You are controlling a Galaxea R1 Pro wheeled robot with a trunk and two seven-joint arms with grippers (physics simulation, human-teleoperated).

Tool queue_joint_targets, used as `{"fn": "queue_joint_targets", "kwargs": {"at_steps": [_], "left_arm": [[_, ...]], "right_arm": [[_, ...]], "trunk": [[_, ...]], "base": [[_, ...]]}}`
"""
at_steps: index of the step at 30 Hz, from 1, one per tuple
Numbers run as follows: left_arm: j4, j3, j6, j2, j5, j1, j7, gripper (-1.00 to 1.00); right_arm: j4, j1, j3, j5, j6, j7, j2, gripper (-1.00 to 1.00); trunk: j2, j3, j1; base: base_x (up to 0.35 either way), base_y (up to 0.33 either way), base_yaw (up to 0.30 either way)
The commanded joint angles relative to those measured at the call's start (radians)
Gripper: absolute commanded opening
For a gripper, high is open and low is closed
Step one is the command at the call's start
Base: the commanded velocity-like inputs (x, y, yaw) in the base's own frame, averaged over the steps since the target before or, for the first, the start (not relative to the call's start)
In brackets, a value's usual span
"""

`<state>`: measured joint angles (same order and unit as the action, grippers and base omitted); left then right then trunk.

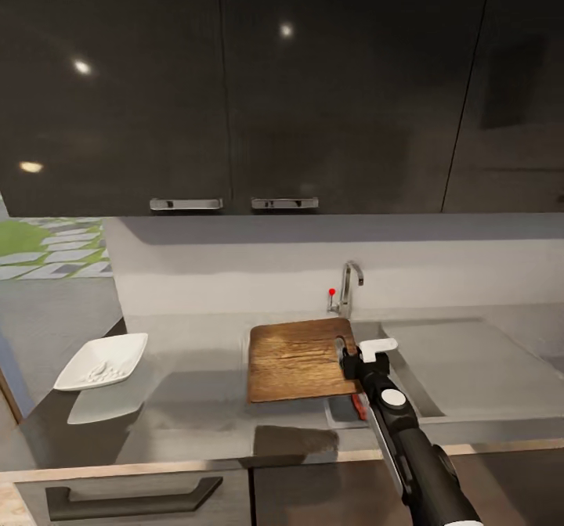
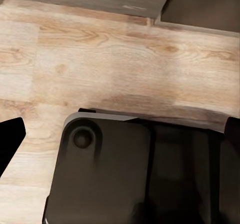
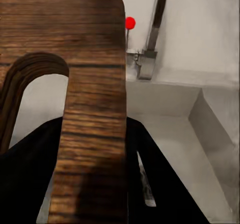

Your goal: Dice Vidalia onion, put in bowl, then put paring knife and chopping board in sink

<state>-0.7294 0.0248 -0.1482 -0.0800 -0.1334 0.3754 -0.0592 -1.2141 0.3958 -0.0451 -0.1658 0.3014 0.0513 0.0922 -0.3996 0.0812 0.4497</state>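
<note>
In the head view, the right arm reaches forward from the lower right, and the right gripper [image 1: 354, 363] is clamped on the handle end of the chopping board [image 1: 298, 359]. The board is held flat, partly over the countertop [image 1: 196, 416] and partly over the sink [image 1: 462, 369]. Just below the gripper, a red piece of the paring knife [image 1: 359, 406] shows in the basin. Behind the gripper stands the faucet [image 1: 349, 285] with its red knob [image 1: 332, 292]. Far to the left of the gripper, the white bowl [image 1: 103, 361] sits on the countertop.

The left wrist view shows a wooden floor [image 2: 100, 59] and a dark part of the robot base [image 2: 130, 174]. The state of the left gripper cannot be told.

The right wrist view shows more closely the board's strip [image 3: 95, 109] beside the handle slot between the dark fingers [image 3: 165, 184]. The basin lies beneath it, with the faucet beyond.
</note>
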Motion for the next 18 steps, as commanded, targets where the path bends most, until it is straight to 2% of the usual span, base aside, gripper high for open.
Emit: {"fn": "queue_joint_targets", "kwargs": {"at_steps": [1,3,4,5,6,8,9,14,17,18], "left_arm": [[-0.001,0.003,-0.002,0.000,-0.009,0.000,-0.004,1.00],[0.000,0.003,-0.002,0.000,-0.009,0.000,-0.004,1.00],[0.001,0.003,-0.002,0.000,-0.009,0.000,-0.004,1.00],[0.002,0.003,-0.002,0.000,-0.009,0.000,-0.004,1.00],[0.003,0.003,-0.002,0.000,-0.009,0.000,-0.004,1.00],[0.004,0.003,-0.002,0.000,-0.009,0.000,-0.004,1.00],[0.004,0.003,-0.002,0.000,-0.009,0.000,-0.004,1.00],[0.005,0.003,-0.002,0.000,-0.009,0.000,-0.004,1.00],[0.005,0.003,-0.002,0.000,-0.009,0.000,-0.004,1.00],[0.005,0.003,-0.002,0.000,-0.009,0.000,-0.004,1.00]], "right_arm": [[0.002,0.000,0.029,0.008,0.013,0.031,0.003,-1.00],[0.004,0.000,0.094,0.041,0.026,0.101,0.016,-1.00],[0.008,0.000,0.130,0.098,0.032,0.173,0.033,-1.00],[0.010,0.000,0.139,0.129,0.033,0.210,0.038,-1.00],[0.014,0.000,0.149,0.189,0.034,0.295,0.043,-1.00],[0.014,0.000,0.152,0.243,0.034,0.390,0.045,-1.00],[0.015,0.001,0.153,0.282,0.034,0.479,0.046,-1.00],[0.029,0.014,0.150,0.317,0.053,0.648,0.056,-1.00],[0.071,0.054,0.150,0.319,0.097,0.693,0.058,-1.00],[0.109,0.085,0.150,0.319,0.110,0.704,0.059,-1.00]], "trunk": [[0.000,0.000,0.000],[0.000,0.000,0.000],[0.000,0.000,0.000],[0.000,0.000,0.000],[0.000,0.000,0.000],[0.000,0.000,0.000],[0.000,0.000,0.000],[0.000,0.000,0.000],[0.000,0.000,0.000],[0.000,0.000,0.000]], "base": [[0.000,-0.012,0.000],[0.000,-0.006,0.000],[0.000,-0.002,0.000],[0.000,-0.001,0.000],[0.000,0.000,0.000],[0.000,0.000,0.000],[0.000,0.000,0.000],[0.000,0.000,0.000],[0.000,0.000,0.000],[0.000,0.000,0.000]]}}
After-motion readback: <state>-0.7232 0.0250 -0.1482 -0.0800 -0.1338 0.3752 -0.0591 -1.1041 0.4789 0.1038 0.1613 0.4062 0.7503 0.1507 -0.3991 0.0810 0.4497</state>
